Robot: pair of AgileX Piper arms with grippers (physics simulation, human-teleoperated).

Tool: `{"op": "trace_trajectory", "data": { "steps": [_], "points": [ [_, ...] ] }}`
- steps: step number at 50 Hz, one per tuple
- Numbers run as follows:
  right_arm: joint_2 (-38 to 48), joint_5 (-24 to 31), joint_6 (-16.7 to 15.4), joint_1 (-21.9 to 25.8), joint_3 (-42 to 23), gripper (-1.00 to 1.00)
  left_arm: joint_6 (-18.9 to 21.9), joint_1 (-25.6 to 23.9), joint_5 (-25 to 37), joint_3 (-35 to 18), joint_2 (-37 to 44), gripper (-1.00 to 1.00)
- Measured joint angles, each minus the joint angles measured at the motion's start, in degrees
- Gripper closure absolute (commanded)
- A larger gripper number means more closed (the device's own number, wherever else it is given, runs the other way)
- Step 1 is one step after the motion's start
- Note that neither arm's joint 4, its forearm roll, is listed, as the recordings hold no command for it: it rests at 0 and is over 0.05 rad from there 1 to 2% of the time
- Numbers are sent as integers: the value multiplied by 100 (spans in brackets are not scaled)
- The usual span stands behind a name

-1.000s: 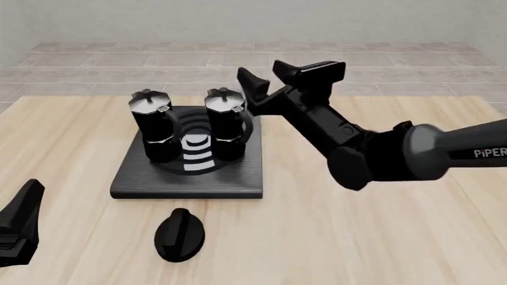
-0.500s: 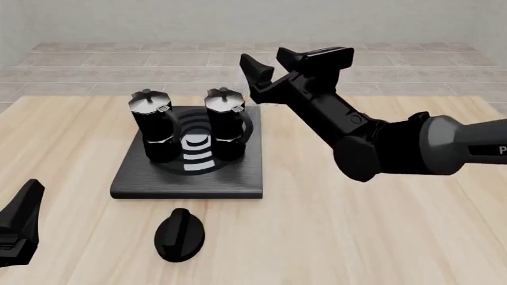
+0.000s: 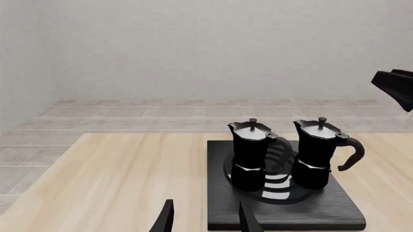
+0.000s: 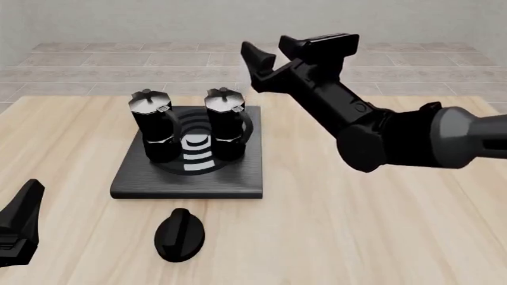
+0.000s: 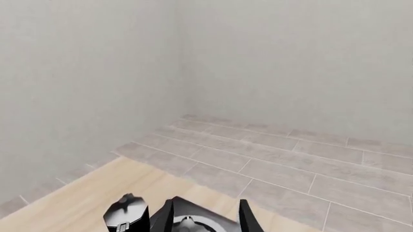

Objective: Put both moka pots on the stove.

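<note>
Left tool: my left tool (image 4: 20,228) sits low at the near left edge of the worktop (image 4: 380,225), well apart from everything. In the left wrist view its two fingertips (image 3: 166,220) show with a clear gap between them and nothing in it, so the fingers stand apart.

Left pot: the left moka pot (image 4: 153,126) stands upright on the stove (image 4: 142,172), on the left part of the burner rings (image 4: 194,148). Its grey lid and small top knob face up. It also shows in the left wrist view (image 3: 252,154).

Knob: a low round black knob (image 4: 180,235) lies on the worktop just in front of the stove's near edge, touching nothing.

Right pot: the right moka pot (image 4: 227,123) stands upright on the same rings, just beside the left one, with its curved handle on its right side. It also shows in the left wrist view (image 3: 317,152).

Stove: the flat black slab lies on the worktop left of centre, carrying both pots.

Right tool: my right tool (image 4: 273,50) hangs in the air above and to the right of the right pot, clear of it. Its fingers are spread wide and hold nothing. In the right wrist view the two fingertips (image 5: 164,217) frame a pot lid far below.
</note>
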Motion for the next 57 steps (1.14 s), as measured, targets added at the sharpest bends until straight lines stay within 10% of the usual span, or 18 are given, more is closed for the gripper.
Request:
{"op": "trace_trajectory", "data": {
  "steps": [57],
  "points": [
    [-166,308,-181,-219,-285,-100,0,0,0,0,0,-100]
  ]
}}
